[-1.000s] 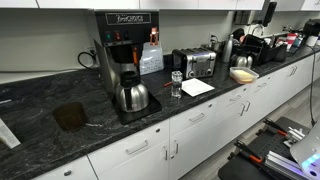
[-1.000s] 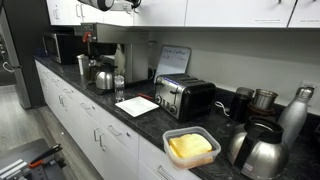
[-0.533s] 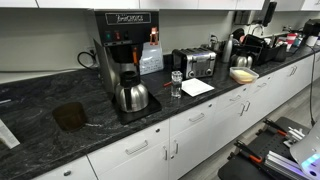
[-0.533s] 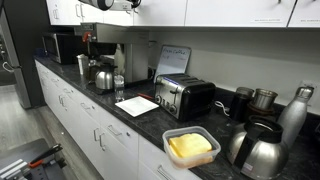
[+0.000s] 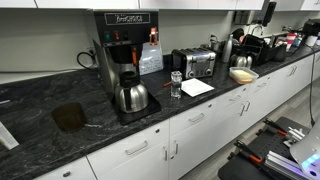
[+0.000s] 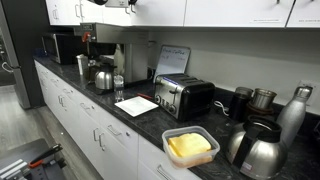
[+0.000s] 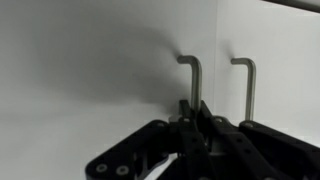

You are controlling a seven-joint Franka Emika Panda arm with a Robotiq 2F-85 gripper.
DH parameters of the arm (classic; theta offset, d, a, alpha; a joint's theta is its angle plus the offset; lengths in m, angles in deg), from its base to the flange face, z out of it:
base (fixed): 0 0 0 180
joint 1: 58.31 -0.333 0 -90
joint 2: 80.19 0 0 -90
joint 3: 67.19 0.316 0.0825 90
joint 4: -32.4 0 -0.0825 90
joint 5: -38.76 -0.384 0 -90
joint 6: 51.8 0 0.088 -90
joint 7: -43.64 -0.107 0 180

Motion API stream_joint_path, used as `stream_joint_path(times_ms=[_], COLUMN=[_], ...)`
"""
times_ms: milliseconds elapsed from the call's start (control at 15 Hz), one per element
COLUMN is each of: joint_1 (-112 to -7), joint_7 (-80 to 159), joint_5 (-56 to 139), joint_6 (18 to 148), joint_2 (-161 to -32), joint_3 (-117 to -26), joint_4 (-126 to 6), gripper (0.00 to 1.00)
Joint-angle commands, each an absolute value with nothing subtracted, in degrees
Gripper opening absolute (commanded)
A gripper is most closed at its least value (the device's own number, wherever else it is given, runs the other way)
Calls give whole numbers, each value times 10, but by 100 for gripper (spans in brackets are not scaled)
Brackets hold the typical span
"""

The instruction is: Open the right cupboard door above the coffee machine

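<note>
- Jaws sit close together at the foot of a door handle [image 7: 191, 78]; clamped or only touching, cannot tell. The gripper [image 7: 195, 110] is at 6 o'clock of it in the wrist view.
- Second handle [image 7: 247, 85] at 3 o'clock, across the seam between the white cupboard doors [image 7: 100, 60].
- Coffee machine [image 5: 120, 45] on the dark counter [image 5: 40, 135], at 11 o'clock in an exterior view, with the carafe [image 5: 131, 96] docked.
- Toaster [image 5: 194, 64] at 3 o'clock of it.
</note>
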State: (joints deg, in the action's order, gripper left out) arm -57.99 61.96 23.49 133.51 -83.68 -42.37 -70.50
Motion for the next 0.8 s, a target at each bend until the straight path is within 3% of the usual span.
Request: stream_joint_path(times_ms=[0, 733], joint_1=[-585, -652], joint_7=[640, 719], joint_5=[194, 67], joint_6=[1313, 1243], joint_2=[-791, -653], joint_3=[-388, -444], joint_4=[-713, -835], gripper=[2, 2])
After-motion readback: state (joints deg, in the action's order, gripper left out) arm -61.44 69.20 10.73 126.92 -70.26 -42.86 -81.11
